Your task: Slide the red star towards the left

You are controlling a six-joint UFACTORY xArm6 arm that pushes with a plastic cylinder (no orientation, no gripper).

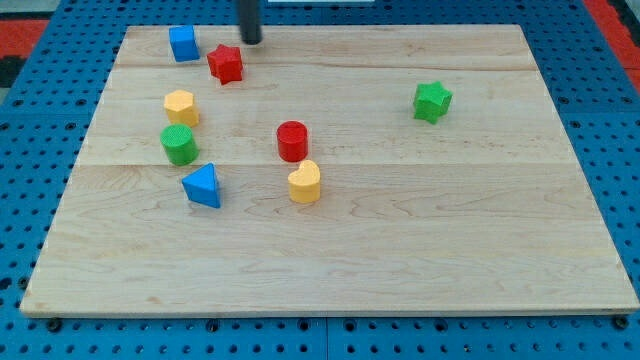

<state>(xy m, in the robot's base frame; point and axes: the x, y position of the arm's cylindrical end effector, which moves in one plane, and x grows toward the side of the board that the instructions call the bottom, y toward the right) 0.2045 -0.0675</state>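
The red star (226, 64) lies near the top left of the wooden board (400, 240). My tip (250, 40) stands just above and to the right of the star, a small gap away from it. A blue cube (183, 43) sits to the left of the star, close to the board's top edge.
Below the star stand a yellow hexagonal block (181, 107), a green cylinder (179, 145) and a blue triangle (203, 186). A red cylinder (292, 141) and a yellow heart (304, 182) are near the middle. A green star (432, 101) is at the right.
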